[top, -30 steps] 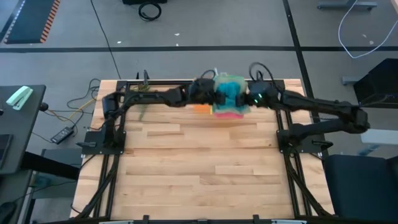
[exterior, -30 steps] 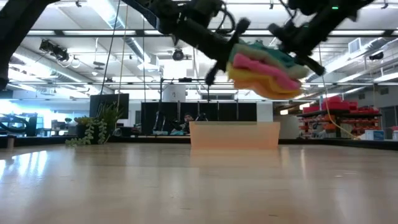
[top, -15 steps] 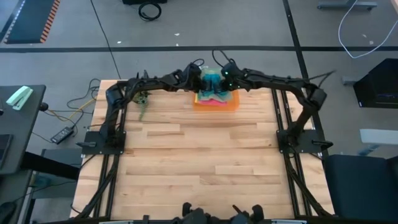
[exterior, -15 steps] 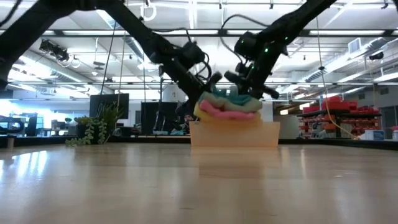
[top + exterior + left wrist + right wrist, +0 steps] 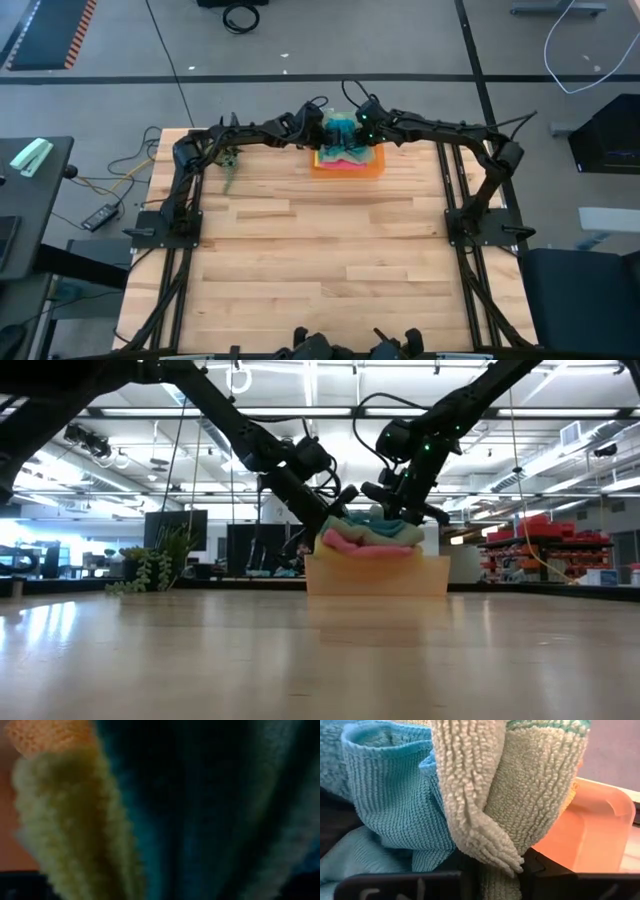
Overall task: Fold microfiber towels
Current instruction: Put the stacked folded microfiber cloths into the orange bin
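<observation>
I see both arms at the orange bin on the bench's far edge. The left end effector is letting go and the right end effector still pinches the towel stack, which sits in the bin. Folding looks done; release remains.

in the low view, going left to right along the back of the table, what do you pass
Potted plant → left gripper → pile of microfiber towels in the orange bin → right gripper → red shelving in the room behind.
</observation>
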{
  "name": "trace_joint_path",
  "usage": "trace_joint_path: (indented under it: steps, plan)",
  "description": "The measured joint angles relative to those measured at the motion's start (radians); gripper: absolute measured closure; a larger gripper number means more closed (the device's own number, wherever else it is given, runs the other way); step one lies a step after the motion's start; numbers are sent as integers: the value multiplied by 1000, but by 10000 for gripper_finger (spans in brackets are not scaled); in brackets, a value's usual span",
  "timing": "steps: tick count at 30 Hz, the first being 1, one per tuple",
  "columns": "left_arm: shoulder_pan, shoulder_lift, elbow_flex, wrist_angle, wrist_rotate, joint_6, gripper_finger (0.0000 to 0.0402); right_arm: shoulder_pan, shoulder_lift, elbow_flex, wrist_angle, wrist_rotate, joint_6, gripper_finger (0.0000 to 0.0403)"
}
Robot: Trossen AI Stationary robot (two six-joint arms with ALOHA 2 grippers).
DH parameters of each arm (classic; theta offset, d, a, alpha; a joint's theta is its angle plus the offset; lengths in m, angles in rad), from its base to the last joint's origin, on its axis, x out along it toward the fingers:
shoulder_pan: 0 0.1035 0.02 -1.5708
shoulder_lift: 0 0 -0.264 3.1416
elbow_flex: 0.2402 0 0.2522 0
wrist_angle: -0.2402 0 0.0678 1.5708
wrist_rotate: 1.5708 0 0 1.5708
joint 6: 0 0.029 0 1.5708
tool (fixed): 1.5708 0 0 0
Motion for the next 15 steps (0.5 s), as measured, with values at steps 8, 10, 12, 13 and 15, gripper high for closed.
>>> trace_joint_path:
  steps: [8,10,12,13,15]
  plan:
    - [28,-77,0,-166,61,58,143,0,-3,0,-43,0,3,330]
    - [35,-103,0,-194,49,75,131,-5,2,0,-47,9,-2,330]
    - [44,-129,0,-210,46,78,127,-10,5,-1,-47,8,-4,330]
    - [50,-146,0,-213,46,78,127,-13,7,-1,-44,9,-1,330]
    - [57,-182,0,-209,39,91,130,-17,11,-1,-45,8,4,330]
